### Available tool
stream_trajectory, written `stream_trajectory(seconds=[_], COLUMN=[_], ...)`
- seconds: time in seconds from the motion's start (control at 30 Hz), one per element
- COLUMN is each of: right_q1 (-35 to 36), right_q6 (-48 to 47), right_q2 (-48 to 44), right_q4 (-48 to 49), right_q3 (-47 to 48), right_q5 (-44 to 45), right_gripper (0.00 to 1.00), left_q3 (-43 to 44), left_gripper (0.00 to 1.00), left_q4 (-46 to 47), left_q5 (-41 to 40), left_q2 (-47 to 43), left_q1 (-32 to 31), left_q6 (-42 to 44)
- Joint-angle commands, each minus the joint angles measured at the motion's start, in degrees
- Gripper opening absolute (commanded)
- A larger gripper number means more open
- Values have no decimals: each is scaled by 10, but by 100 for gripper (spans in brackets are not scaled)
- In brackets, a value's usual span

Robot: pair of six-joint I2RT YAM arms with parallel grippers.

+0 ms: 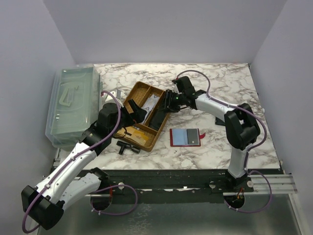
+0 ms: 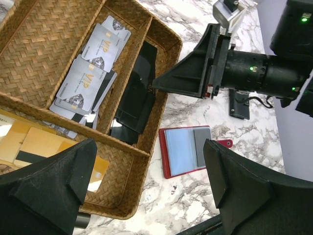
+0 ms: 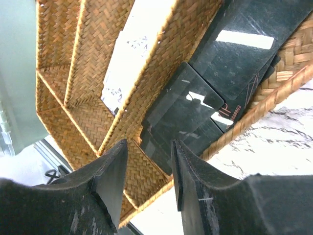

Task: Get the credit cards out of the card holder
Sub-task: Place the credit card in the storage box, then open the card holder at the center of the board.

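The red card holder [image 1: 186, 137] lies open on the marble, right of the wicker tray [image 1: 128, 100]; clear sleeves and a grey card show inside it [image 2: 186, 149]. Black cards [image 1: 157, 119] lie in the tray's right compartment [image 3: 195, 112], silver VIP cards [image 2: 93, 68] in the middle one, gold cards [image 2: 39, 144] at the near end. My right gripper [image 1: 168, 103] hangs over the black cards, jaws apart with nothing between them [image 3: 148, 147]. My left gripper [image 1: 137, 115] hovers wide open above the tray's middle, holding nothing.
A clear plastic bin [image 1: 73, 105] stands along the left edge of the table. A small black tool [image 1: 128, 147] lies by the tray's near corner. Another small black object [image 1: 220, 121] sits on the marble under the right arm.
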Motion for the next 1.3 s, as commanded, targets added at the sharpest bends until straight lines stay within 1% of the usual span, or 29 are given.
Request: stream_trajectory(seconds=[0.0, 0.07, 0.1, 0.13, 0.2, 0.23, 0.27, 0.33, 0.4, 0.47, 0.53, 0.57, 0.63, 0.7, 0.83, 0.97, 1.1, 1.27], right_q1=[-4, -14, -21, -29, -58, -79, -103, -153, -200, -248, -313, -353, -418, -459, -468, -468, -467, -447], right_q6=[-96, -136, -169, -208, -315, -366, -399, -461, -514, -539, -540, -540, -541, -545, -557, -580, -594, -593], right_q2=[-58, -75, -82, -88, -108, -122, -141, -181, -213, -243, -273, -284, -295, -293, -272, -224, -174, -153], right_q4=[-52, -58, -63, -71, -93, -103, -104, -108, -128, -138, -129, -126, -125, -128, -124, -137, -151, -138], right_q3=[13, 15, 17, 20, 16, 5, -15, -55, -88, -123, -164, -179, -202, -213, -208, -181, -164, -167], right_q5=[18, -22, -60, -108, -249, -301, -336, -362, -348, -322, -319, -320, -315, -282, -159, -62, -21, 21], right_gripper=[47, 47, 47, 47, 48, 48, 47, 47, 50, 54, 54, 56, 57, 58, 58, 57, 54, 52], left_q3=[2, -5, -9, -13, -25, -32, -38, -47, -49, -43, -31, -21, 7, 36, 91, 162, 225, 273], left_gripper=[99, 99, 99, 99, 99, 99, 99, 99, 99, 99, 99, 99, 98, 98, 98, 97, 95, 92], left_q4=[49, 80, 97, 113, 154, 180, 212, 271, 311, 340, 363, 367, 369, 367, 343, 282, 229, 187], left_q5=[26, 53, 60, 75, 96, 116, 137, 177, 205, 230, 252, 264, 290, 312, 318, 306, 300, 307], left_q2=[9, 16, 21, 26, 42, 49, 60, 86, 122, 160, 197, 216, 256, 297, 364, 439, 505, 559], left_q1=[3, 4, 5, 5, 10, 13, 18, 24, 25, 25, 25, 25, 24, 19, -6, -47, -75, -82], left_q6=[6, 4, -3, -16, -48, -57, -68, -95, -120, -134, -142, -140, -133, -124, -101, -60, -39, -29])
